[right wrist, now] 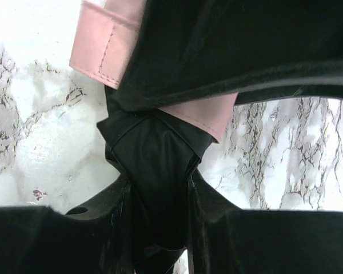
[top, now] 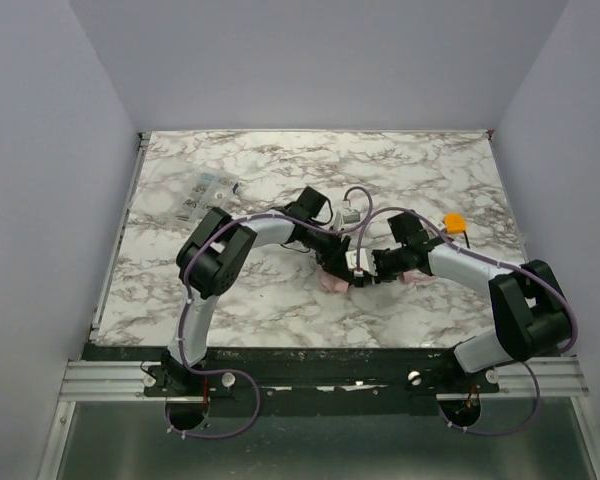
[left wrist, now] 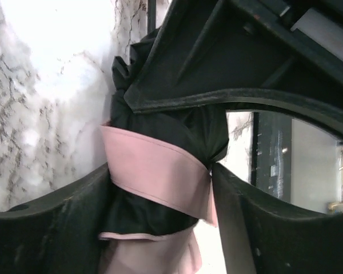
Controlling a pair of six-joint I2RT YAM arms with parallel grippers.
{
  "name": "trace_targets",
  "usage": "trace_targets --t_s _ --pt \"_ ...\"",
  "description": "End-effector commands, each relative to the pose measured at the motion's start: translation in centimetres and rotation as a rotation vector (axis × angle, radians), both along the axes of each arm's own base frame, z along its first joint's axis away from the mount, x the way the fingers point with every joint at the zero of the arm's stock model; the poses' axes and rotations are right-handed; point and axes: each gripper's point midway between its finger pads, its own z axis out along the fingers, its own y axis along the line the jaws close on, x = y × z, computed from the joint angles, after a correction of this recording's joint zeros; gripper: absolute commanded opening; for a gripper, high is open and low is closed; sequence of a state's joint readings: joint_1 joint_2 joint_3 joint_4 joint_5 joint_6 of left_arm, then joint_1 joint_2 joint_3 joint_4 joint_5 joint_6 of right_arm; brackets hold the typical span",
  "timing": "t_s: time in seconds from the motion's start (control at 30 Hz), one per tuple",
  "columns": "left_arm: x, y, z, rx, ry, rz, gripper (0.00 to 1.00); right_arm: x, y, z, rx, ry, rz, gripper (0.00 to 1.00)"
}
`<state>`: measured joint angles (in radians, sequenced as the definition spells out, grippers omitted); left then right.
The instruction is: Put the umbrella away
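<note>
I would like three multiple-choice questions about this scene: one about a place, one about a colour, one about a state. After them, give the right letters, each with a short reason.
1. Where on the table does the umbrella lie?
A. in the far left corner
B. near the middle
C. hanging over the near edge

2. What colour is the strap around the umbrella's dark fabric?
A. green
B. yellow
C. pink

3. What is the right gripper doing?
A. it is closed on the umbrella's dark fabric
B. it hangs open above bare marble
C. it holds a cup

Answers:
1 B: the top view shows the pink fabric at the centre of the marble.
2 C: the left wrist view shows a pink band across the black folds.
3 A: in the right wrist view its fingers pinch the black fabric between them.
</note>
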<state>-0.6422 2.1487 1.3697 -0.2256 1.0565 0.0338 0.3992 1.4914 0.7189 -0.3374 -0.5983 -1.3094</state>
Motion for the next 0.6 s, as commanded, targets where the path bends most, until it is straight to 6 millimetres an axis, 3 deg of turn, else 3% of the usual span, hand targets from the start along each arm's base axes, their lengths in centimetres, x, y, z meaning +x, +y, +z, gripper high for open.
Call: trace_targets --t_s 0.0,0.17,0.2,0.23,0.47,0.57 --pt "0.9 1.5 -0.8 0.079 0.019 0.15 0.7 -3.7 -3.4 -3.9 -0.176 0.169 -0.044 0.01" --pt "1.6 2.0 2.2 -0.001 -0.083 0.223 0.77 -4.1 -3.2 -3.8 -0.184 0.215 -0.053 0.01" --pt "1.9 2.2 3.2 -0.023 -0.133 0.244 0.96 -4.2 -3.2 -3.8 -0.185 0.228 -0.059 0.01" --pt "1.8 2.7 3.3 -0.02 -0.167 0.273 0.98 -4.3 -3.2 -3.8 -0.188 0.242 -0.062 0.01" --pt "3.0 7.2 7.6 -0.072 -0.545 0.516 0.98 -4.8 -3.0 -3.8 -0.182 0.285 -0.064 0.01" --pt "2.9 9.4 9.3 -0.164 -0.622 0.644 0.98 -4.7 -2.9 -3.9 -0.183 0.289 -0.066 0.01"
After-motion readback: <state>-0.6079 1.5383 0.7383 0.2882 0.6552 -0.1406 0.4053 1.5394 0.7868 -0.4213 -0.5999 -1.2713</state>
